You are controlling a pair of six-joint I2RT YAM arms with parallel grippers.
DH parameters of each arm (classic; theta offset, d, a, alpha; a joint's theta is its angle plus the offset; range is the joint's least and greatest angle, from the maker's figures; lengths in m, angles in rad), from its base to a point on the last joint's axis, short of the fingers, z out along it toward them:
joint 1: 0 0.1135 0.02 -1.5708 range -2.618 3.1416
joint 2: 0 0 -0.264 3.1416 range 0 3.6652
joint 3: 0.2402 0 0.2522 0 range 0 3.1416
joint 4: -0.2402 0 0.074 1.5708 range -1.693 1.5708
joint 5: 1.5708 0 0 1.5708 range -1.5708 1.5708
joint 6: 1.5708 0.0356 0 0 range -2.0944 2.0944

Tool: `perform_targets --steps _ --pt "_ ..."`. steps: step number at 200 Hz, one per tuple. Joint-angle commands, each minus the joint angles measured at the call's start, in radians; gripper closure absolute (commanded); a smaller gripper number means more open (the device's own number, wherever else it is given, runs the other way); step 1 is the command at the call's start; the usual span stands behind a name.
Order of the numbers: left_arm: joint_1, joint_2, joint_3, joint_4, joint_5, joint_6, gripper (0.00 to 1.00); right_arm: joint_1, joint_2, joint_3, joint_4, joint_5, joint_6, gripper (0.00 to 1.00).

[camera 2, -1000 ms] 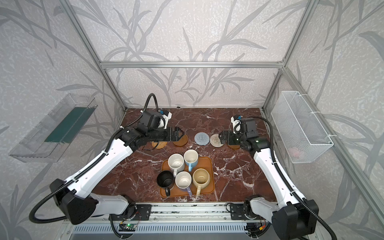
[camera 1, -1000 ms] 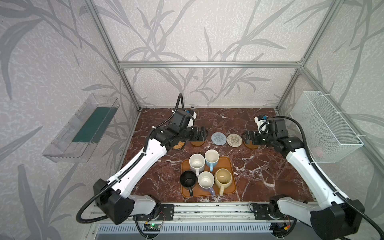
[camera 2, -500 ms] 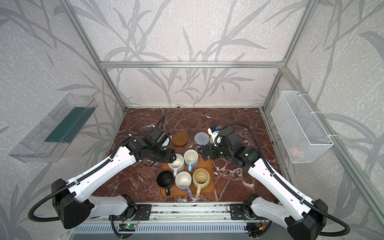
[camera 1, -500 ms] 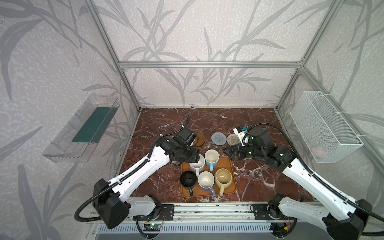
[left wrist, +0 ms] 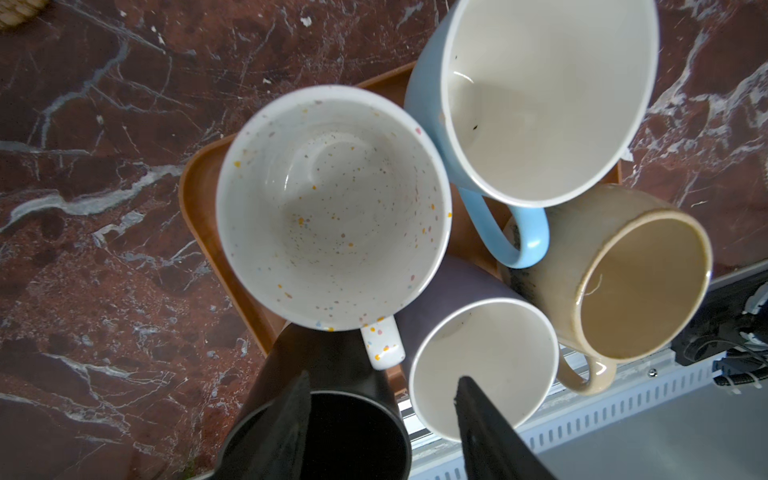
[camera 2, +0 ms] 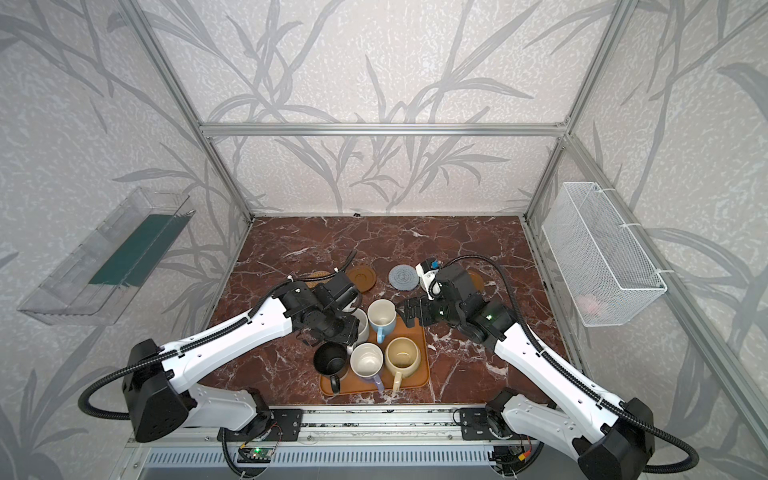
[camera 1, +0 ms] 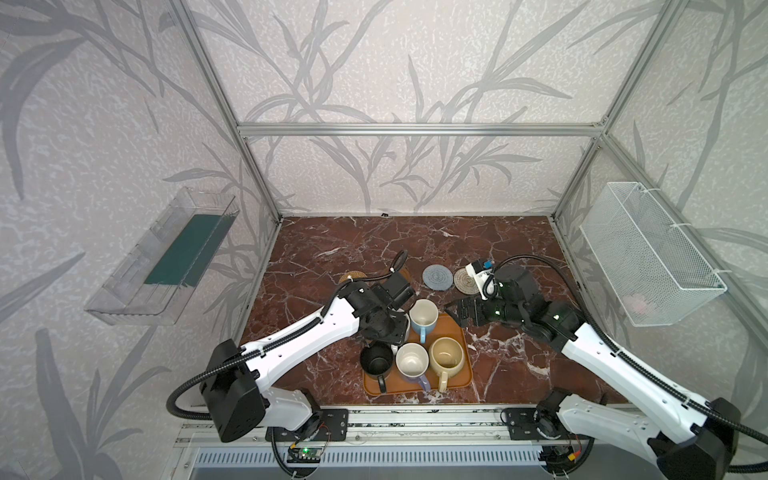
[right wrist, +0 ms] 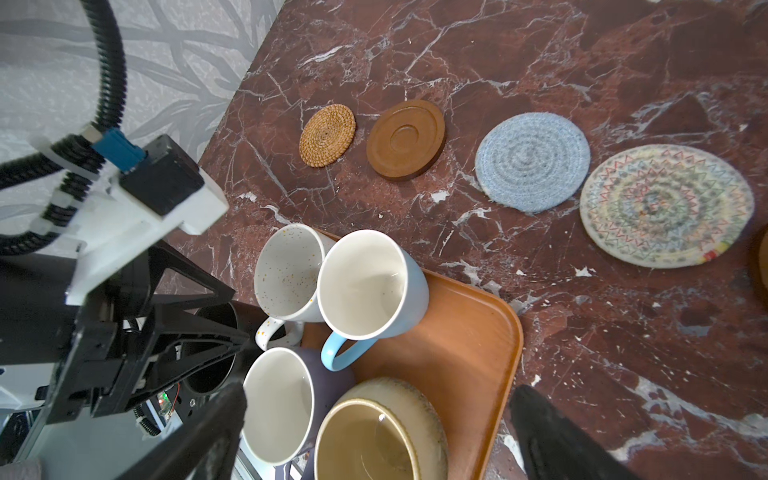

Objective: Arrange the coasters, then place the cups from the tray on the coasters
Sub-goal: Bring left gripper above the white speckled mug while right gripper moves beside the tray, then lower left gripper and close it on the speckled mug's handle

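**Arranging.** We find the coasters laid in a row on the red marble tabletop, on the far side of the flat orange-brown tray:
- a tan woven rattan disc
- a smooth brown saucer-like disc
- a grey-blue woven round
- a cream patterned woven round
- a fifth brown disc, only its edge in view

We judge this step done.

**Placing.** Not yet begun. All five cups stand crowded on the tray:
- a white speckled mug
- a light blue mug
- a lavender mug
- a cream-yellow mug
- a black mug

**Grippers.**
- The left gripper hangs over the tray. Its jaws are partly apart, the white speckled mug's handle lies under the gap, and nothing is gripped.
- The right gripper hangs above the cream-yellow mug, jaws spread wide and empty.

**Outstanding.** Five cup transfers remain.
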Motion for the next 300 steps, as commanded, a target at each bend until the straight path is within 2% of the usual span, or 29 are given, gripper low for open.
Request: perform_targets --steps 1,14,69,199,273,300 --pt "-0.014 0.017 -0.017 -0.017 -0.031 -0.025 0.45 0.005 -0.014 -0.016 0.053 -0.029 0.024 0.01" --pt "-0.017 0.024 -0.021 -0.014 -0.036 -0.029 0.50 0.004 -0.011 -0.022 0.052 -0.032 0.028 0.01" --pt "-0.025 0.048 -0.069 0.052 -0.042 -0.035 0.54 0.005 -0.019 -0.034 0.076 -0.035 0.045 0.01" --pt "-0.026 0.111 -0.103 0.129 -0.102 -0.059 0.61 0.005 -0.013 -0.046 0.084 -0.032 0.060 0.01" --pt "-0.027 0.144 -0.100 0.159 -0.098 -0.055 0.62 0.032 0.052 -0.054 0.141 -0.102 0.074 0.01" --pt "-0.027 0.149 -0.097 0.153 -0.104 -0.058 0.67 0.048 0.068 -0.046 0.143 -0.089 0.075 0.01"
